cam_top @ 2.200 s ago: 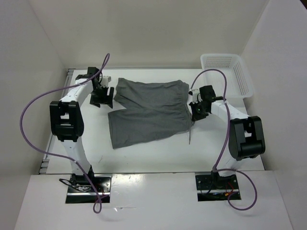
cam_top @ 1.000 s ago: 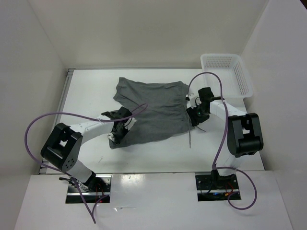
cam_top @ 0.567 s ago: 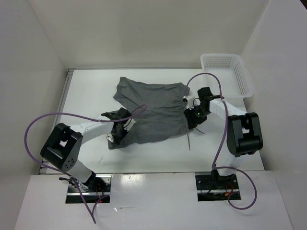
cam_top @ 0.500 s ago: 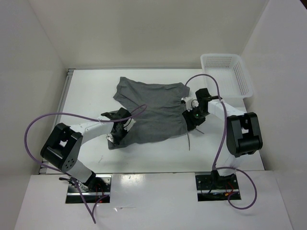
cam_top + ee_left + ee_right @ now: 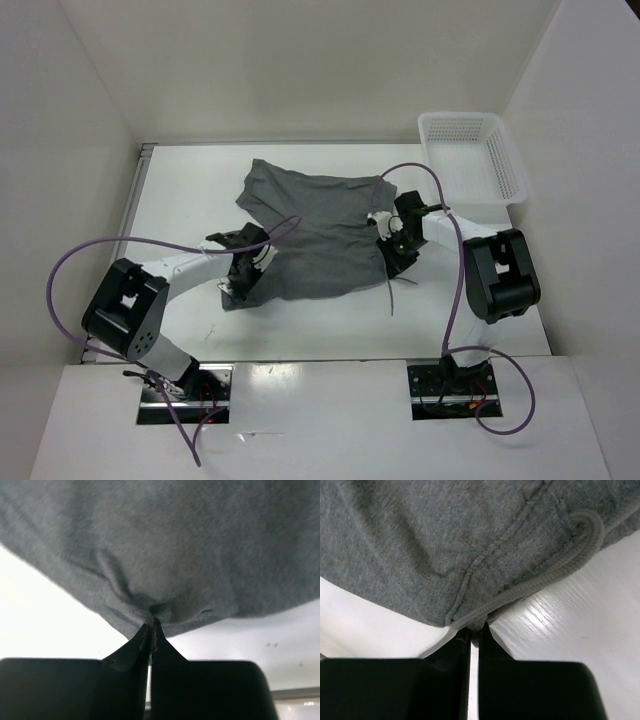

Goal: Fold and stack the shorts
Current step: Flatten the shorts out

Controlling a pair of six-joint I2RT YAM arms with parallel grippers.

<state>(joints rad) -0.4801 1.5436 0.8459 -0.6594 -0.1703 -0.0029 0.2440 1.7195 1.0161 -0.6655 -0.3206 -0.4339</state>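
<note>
Shorts (image 5: 310, 235) lay spread on table (image 5: 180, 200), nearer far edge. Left gripper (image 5: 238, 285) clenched on near-left leg hem, right gripper (image 5: 390, 252) clenched on near-right waistband corner. Probably paired hold for pulling shorts straight and flat. Wrist views showed fabric pinched between fingertips, which overhead hid. Right wrist also showed drawstring (image 5: 545, 575) running down to pinch.

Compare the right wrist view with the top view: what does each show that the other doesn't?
Right wrist only: a stitched seam and the drawstring looping along the edge of the shorts. Top only: the basket at far right, and the left gripper holding the shorts' near-left corner. Both: the right gripper shut on the grey shorts, over the white table.
</note>
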